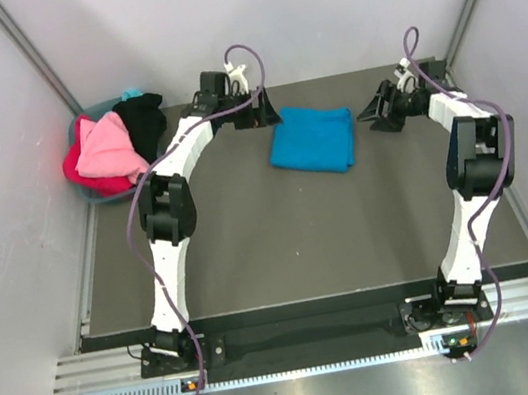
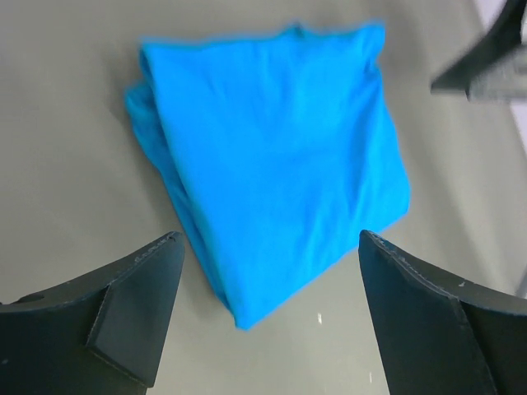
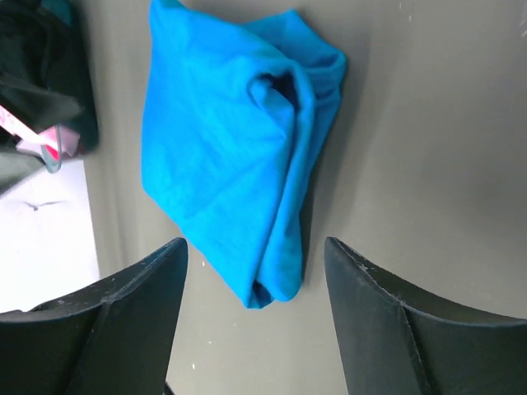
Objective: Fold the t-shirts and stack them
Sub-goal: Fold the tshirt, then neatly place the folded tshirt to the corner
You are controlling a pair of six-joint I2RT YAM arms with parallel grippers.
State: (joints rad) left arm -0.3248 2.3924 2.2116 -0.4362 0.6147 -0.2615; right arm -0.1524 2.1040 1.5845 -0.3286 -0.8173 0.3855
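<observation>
A bright blue t-shirt lies folded into a small rectangle on the dark table at the back middle. It fills the left wrist view and shows in the right wrist view. My left gripper is open and empty just left of it. My right gripper is open and empty just right of it. Neither touches the cloth. Light pink, red and black t-shirts lie heaped in the basket at the back left.
A teal plastic basket stands in the back left corner against the white wall. White walls close in the table on the left, back and right. A metal rail runs along the near edge by the arm bases.
</observation>
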